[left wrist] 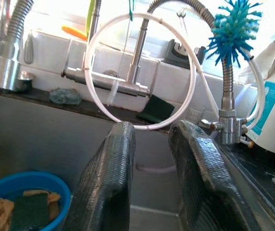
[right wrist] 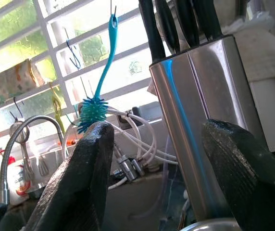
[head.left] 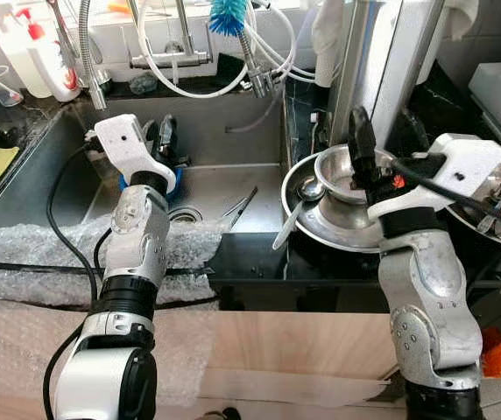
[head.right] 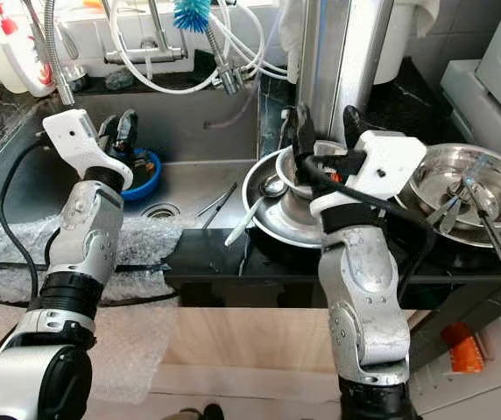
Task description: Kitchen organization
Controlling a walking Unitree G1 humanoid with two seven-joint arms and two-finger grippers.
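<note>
A small steel bowl (head.left: 342, 171) sits stacked on a wider steel plate (head.left: 307, 229) on the dark counter right of the sink, and a white-handled spoon (head.left: 292, 217) leans on that plate. My right gripper (head.right: 327, 133) hovers just above this bowl, open wide, both fingers pointing forward above the rim, nothing held. The steel knife block (right wrist: 200, 120) rises right behind it. My left gripper (head.right: 119, 131) hangs over the sink (head.left: 224, 131), open by a narrow gap and empty. A blue bowl (left wrist: 27, 192) holding a sponge lies below this gripper.
A large steel bowl (head.right: 469, 188) with tongs stands at the far right. Metal tongs (head.left: 242, 206) lie on the sink floor near the drain. Taps, white hoses and a teal bottle brush (head.left: 227, 16) crowd the back. Detergent bottles (head.left: 40, 57) stand back left. Bubble wrap (head.left: 23, 254) covers the front edge.
</note>
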